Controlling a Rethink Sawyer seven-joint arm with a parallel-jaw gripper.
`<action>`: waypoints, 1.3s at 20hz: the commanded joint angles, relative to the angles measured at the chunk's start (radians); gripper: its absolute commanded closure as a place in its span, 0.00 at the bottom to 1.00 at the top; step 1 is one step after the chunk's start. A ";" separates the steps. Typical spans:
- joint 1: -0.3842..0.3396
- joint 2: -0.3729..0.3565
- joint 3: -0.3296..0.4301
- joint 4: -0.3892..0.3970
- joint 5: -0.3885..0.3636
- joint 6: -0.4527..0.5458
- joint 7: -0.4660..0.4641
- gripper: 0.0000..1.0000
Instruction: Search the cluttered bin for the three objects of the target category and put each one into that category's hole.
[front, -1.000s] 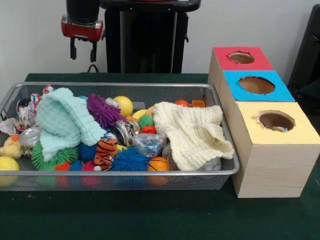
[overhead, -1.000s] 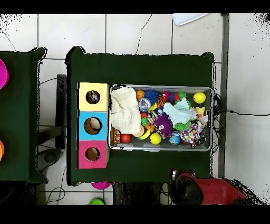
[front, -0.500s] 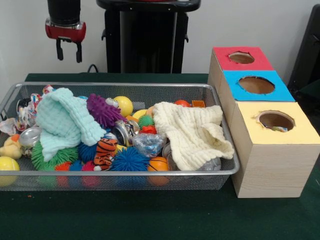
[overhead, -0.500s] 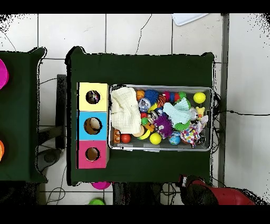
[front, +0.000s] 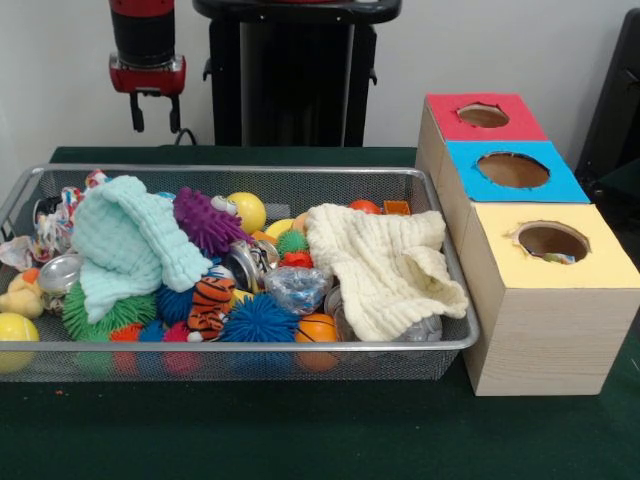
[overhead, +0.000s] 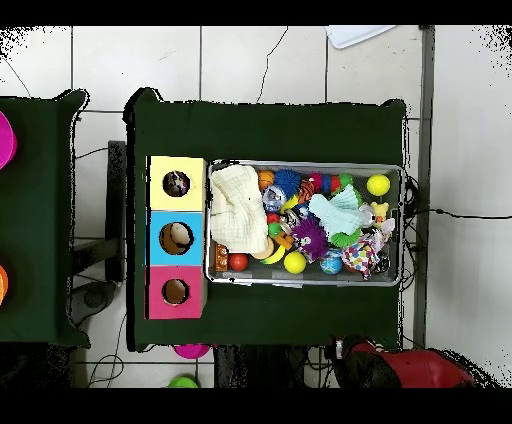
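Observation:
A wire mesh bin (front: 250, 170) holds a jumble of toys: a cream cloth (front: 385, 265), a mint cloth (front: 125, 245), a purple spiky ball (front: 205, 220), a yellow ball (front: 248, 210), a blue spiky ball (front: 258, 320), a striped tiger toy (front: 212, 300) and an orange ball (front: 318, 328). The cloths cover part of the pile. My gripper (front: 153, 112) hangs open and empty, low behind the bin's far left end. Beside the bin stand three boxes, each with a hole, with a red top (front: 455, 125), a blue top (front: 560, 185) and a yellow top (front: 600, 265).
Seen from overhead, the bin (overhead: 300, 164) lies right of the box row (overhead: 155, 225), and the red arm (overhead: 400, 365) shows at the bottom edge. Dark green cloth covers the table (front: 300, 430). A second yellow ball (front: 15, 330) sits in the bin's near left corner.
The gripper swung left half a second ago and has now come back a little to the right and slightly lower. The bin's contents have not moved.

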 joint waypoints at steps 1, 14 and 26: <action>0.002 0.074 0.106 -0.145 -0.089 -0.048 -0.081 0.00; -0.143 0.059 0.283 -0.160 -0.033 0.101 -0.254 0.00; -0.213 0.050 0.364 -0.174 -0.018 0.185 -0.344 0.00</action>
